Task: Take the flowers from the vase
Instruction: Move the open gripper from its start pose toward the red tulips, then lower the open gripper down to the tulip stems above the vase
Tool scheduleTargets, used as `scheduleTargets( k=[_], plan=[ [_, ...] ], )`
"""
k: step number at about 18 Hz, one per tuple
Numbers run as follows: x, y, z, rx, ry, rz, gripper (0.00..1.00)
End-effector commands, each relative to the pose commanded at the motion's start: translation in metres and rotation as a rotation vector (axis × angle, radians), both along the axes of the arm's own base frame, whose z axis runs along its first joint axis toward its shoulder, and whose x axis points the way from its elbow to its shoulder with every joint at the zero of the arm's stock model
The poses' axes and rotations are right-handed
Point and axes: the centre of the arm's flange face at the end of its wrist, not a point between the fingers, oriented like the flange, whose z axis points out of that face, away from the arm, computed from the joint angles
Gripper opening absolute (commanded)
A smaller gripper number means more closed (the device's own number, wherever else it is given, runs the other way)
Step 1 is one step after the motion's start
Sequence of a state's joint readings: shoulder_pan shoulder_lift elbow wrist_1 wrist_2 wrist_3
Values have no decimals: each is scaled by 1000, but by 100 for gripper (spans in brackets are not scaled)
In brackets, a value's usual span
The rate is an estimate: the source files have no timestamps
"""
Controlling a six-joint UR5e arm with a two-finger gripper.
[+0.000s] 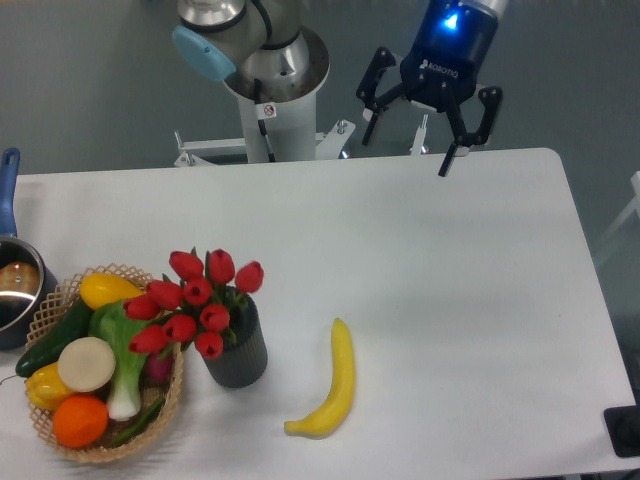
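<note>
The flowers (196, 303), a bunch of red tulip buds with green leaves, stand in the vase (238, 355), a short dark grey cylinder at the front left of the white table. My gripper (408, 152) hangs above the table's far edge, well to the back right of the flowers. Its two black fingers are spread apart with nothing between them.
A round wicker basket (60, 300) with mixed produce stands just left of the vase, touching the flowers' leaves. A yellow banana (333, 396) lies right of the vase. A pot with a blue handle (14, 285) sits at the left edge. The arm's base (275, 95) stands behind the table.
</note>
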State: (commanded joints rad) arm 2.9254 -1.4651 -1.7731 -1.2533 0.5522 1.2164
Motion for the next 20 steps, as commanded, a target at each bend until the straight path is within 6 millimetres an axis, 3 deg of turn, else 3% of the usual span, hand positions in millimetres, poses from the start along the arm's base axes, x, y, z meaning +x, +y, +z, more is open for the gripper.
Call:
scheduleTargets(
  k=[2, 6, 12, 17, 20],
  plan=[
    [11, 0, -2, 4, 23, -6, 100],
    [29, -2, -28, 3, 53, -9, 100],
    [39, 7, -49, -16, 19, -35, 100],
    [70, 36, -88, -147, 58, -158, 100],
    [74, 45, -95, -180, 59, -180, 100]
  ],
)
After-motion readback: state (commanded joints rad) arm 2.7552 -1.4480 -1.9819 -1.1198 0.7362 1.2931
